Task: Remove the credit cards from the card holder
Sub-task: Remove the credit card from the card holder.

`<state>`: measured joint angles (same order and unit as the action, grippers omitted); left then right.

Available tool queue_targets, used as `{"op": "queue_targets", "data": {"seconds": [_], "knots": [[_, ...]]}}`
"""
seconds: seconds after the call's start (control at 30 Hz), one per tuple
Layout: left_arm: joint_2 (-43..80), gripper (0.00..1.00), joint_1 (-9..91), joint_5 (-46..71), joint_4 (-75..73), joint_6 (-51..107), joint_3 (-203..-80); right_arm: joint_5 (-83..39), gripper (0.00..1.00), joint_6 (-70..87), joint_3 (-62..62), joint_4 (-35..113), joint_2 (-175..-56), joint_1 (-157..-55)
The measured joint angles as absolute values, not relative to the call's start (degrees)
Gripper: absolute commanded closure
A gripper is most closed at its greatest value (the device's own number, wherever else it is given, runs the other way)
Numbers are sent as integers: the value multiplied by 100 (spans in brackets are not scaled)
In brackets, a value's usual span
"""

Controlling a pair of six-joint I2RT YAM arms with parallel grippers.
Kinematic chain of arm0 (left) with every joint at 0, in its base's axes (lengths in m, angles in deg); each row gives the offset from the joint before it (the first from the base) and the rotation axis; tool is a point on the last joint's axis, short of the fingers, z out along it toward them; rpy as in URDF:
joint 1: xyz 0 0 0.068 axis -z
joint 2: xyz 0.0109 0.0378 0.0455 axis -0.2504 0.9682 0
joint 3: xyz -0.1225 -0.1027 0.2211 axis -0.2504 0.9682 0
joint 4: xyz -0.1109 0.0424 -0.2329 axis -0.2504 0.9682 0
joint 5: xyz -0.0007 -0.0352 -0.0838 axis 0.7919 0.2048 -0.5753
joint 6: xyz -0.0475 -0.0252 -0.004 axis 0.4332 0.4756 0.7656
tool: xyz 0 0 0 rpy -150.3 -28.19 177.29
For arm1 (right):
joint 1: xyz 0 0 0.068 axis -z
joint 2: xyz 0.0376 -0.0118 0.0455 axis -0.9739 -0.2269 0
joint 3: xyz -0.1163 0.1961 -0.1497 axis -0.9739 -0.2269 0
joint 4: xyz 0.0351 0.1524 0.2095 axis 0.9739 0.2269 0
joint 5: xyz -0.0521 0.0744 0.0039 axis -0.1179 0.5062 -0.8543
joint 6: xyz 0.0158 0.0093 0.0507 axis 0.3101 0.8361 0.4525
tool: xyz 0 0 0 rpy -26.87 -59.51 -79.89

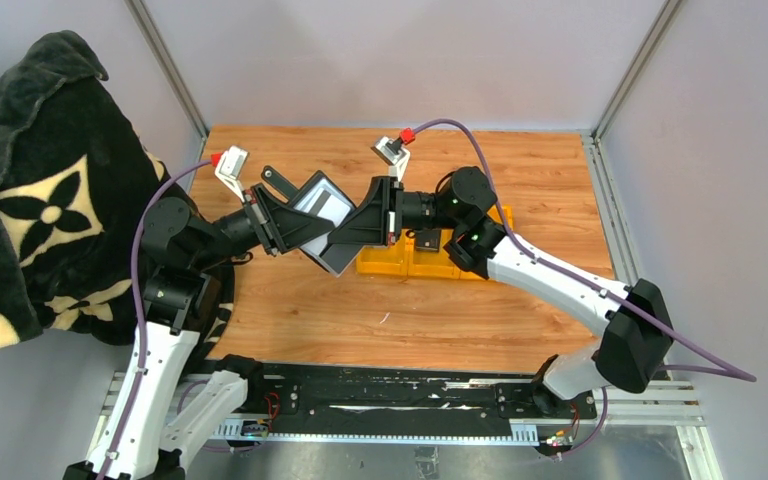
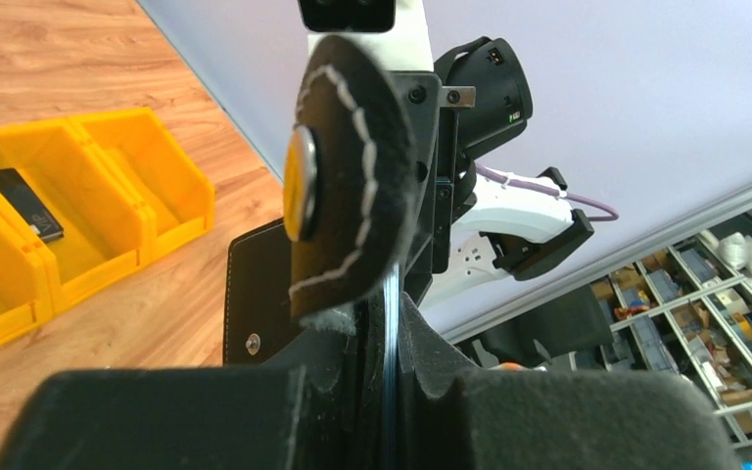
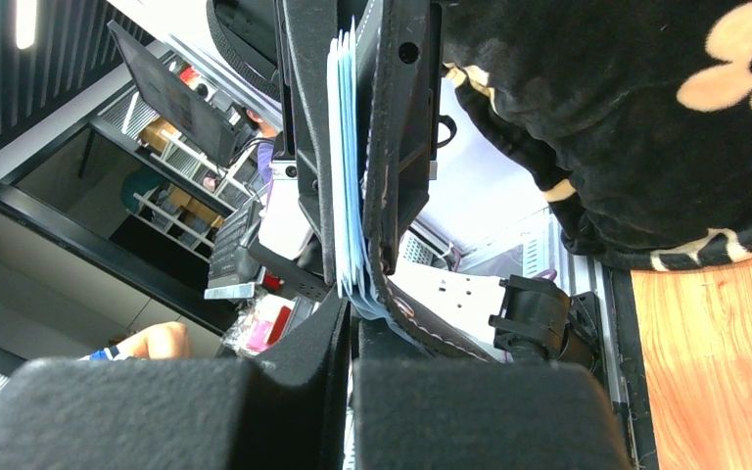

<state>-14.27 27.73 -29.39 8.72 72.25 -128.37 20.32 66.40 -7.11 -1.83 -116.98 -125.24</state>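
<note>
Over mid-table, left gripper (image 2: 388,345) is clenched on the holder (image 2: 352,166), held in the air. Right gripper (image 3: 352,331) is pinched tight on the cards (image 3: 346,166) sticking out of the holder. Beyond, yellow bins (image 2: 108,196) sit on the table (image 1: 380,320); one holds a black block (image 2: 24,204).

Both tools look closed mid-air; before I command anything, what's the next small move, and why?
Probably draw the right tool straight back, away from the left tool. It looks shut on the credit cards at their exposed edge, while the left one grips the card holder, so a short pull should slide them out.
</note>
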Motion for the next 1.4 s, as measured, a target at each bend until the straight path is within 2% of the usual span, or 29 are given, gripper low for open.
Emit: {"op": "queue_targets", "data": {"seconds": [0.3, 0.4, 0.5, 0.63, 0.83, 0.93, 1.13, 1.23, 1.3, 1.33, 1.4], "knots": [[-1385, 92, 2824, -3072, 934, 7303, -12837, 1785, 100, 6561, -1127, -368, -11443, -12577], [-1377, 100, 2824, -3088, 977, 7330, -12837, 1744, 100, 6539, -1210, -392, -11392, -12579], [-1379, 100, 2824, -3088, 990, 7336, -12837, 1726, 74, 6519, -1242, -381, -11355, -12577], [-1420, 100, 2817, -3085, 990, 7317, -12842, 1591, 63, 6567, -1286, -410, -11255, -12511], [-1438, 100, 2808, -2976, 986, 7185, -12890, 1344, 63, 6786, -1286, -471, -11211, -12432], [-1453, 99, 2806, -2928, 986, 7094, -12890, 1280, 69, 6849, -1240, -458, -11259, -12432], [-1569, 87, 2769, -2862, 953, 6825, -12868, 1239, 72, 6926, -1019, -209, -11412, -12432], [-1639, 85, 2758, -2869, 853, 6698, -12793, 1241, 73, 6943, -956, -121, -11438, -12432], [-1672, 80, 2758, -2873, 816, 6628, -12745, 1248, 74, 6948, -945, -99, -11456, -12435], [-1689, 73, 2751, -2878, 783, 6584, -12704, 1254, 76, 6950, -936, -84, -11469, -12435], [-1713, 65, 2740, -2910, 713, 6554, -12643, 1250, 86, 6943, -908, -32, -11511, -12435]]}}
